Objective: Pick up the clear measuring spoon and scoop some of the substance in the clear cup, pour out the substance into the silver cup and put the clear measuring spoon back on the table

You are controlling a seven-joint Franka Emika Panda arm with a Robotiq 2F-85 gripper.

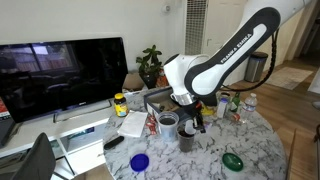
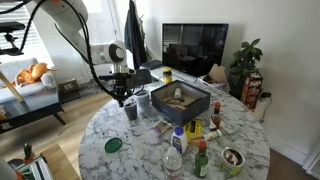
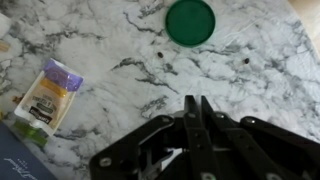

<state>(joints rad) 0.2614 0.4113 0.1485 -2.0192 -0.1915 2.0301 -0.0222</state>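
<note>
My gripper [image 1: 196,122] hangs just above the cups near the middle of the table [image 1: 260,145]. The silver cup [image 1: 168,122] is wide, with a light rim. The clear cup [image 1: 187,134] stands next to it and looks dark from the substance inside. In an exterior view the gripper [image 2: 120,98] is just above and beside the clear cup [image 2: 131,111]. In the wrist view the jaws [image 3: 195,100] are pressed together with a thin gap. A pale see-through piece [image 3: 165,160], apparently the clear measuring spoon, shows under them. No cup shows in the wrist view.
A green lid [image 3: 190,20] lies on the marble, also in an exterior view [image 1: 232,160]. A blue lid [image 1: 139,161] lies near the front edge. A food packet [image 3: 50,92] lies on the table. A dark box [image 2: 180,100] and bottles [image 2: 180,145] crowd the table.
</note>
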